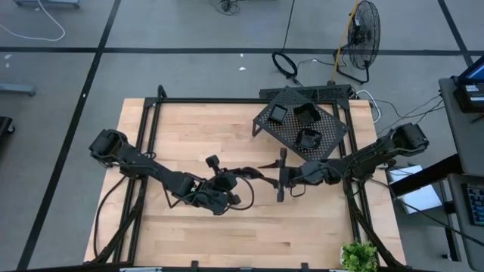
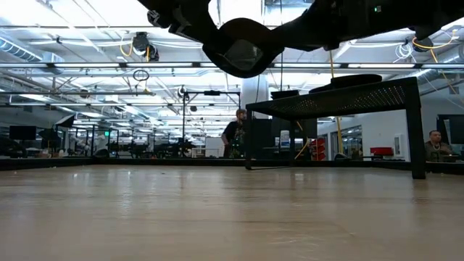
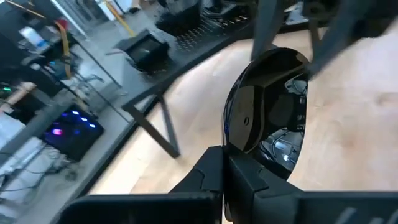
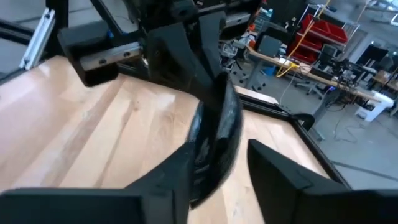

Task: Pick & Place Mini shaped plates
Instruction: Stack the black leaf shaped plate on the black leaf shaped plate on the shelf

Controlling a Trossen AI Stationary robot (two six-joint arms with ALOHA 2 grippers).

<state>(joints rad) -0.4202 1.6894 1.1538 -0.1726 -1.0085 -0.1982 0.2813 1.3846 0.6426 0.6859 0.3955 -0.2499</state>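
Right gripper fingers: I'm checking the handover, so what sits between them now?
The glossy black plate, edge-on, held by the left gripper; the right gripper straddles it, seen in the right wrist view.

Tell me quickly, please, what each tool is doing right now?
Left tool: shut on the mini plate, held above the table.
Right tool: open around that plate's other edge.

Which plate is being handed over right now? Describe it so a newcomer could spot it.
Start at the wooden table and its black perforated rack at the far right. Nearer, above mid-table, the two arms meet. The plate is the glossy black, leaf-like dish held on edge in the shut left hand, its far end between the right hand's fingers; unlike the three dishes on the rack, it is airborne.
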